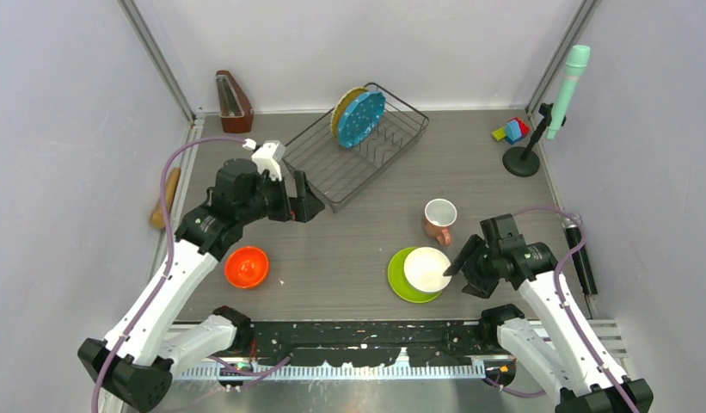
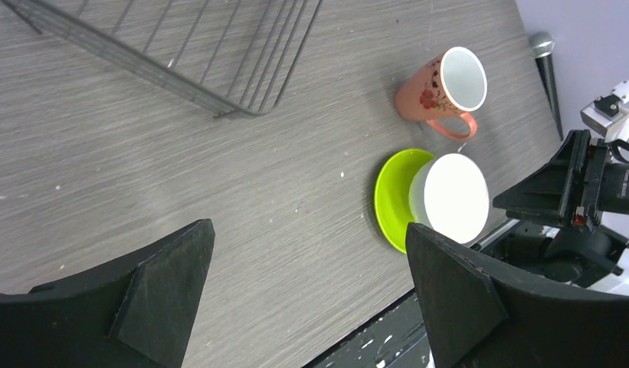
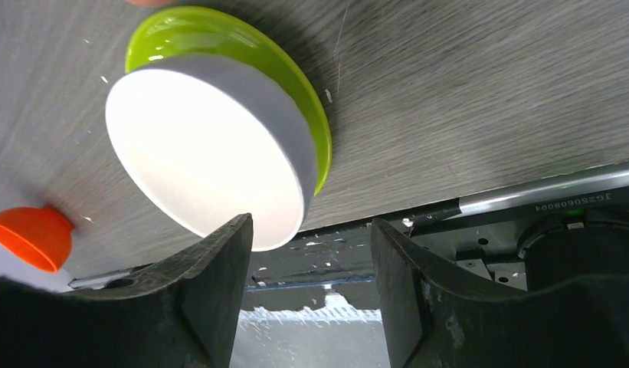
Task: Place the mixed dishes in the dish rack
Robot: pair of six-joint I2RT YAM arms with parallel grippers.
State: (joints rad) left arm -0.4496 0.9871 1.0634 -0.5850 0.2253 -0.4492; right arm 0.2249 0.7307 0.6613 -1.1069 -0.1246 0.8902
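Right fingers (image 3: 211, 284) spread astride the near rim of the white bowl (image 3: 204, 161), not yet pinching. Bowl sits on a green plate (image 3: 219, 34), well apart from the dish rack (image 1: 328, 163). Left fingers (image 2: 142, 307) spread, empty. A shallow pinch could tip the bowl or drag the plate

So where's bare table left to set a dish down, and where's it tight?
Free: the stretch between orange bowl and lime green plate; the far-right strip between dish rack and toy blocks. Crowded: salmon-pink mug, white bowl on that plate and the right pincer bunch together.
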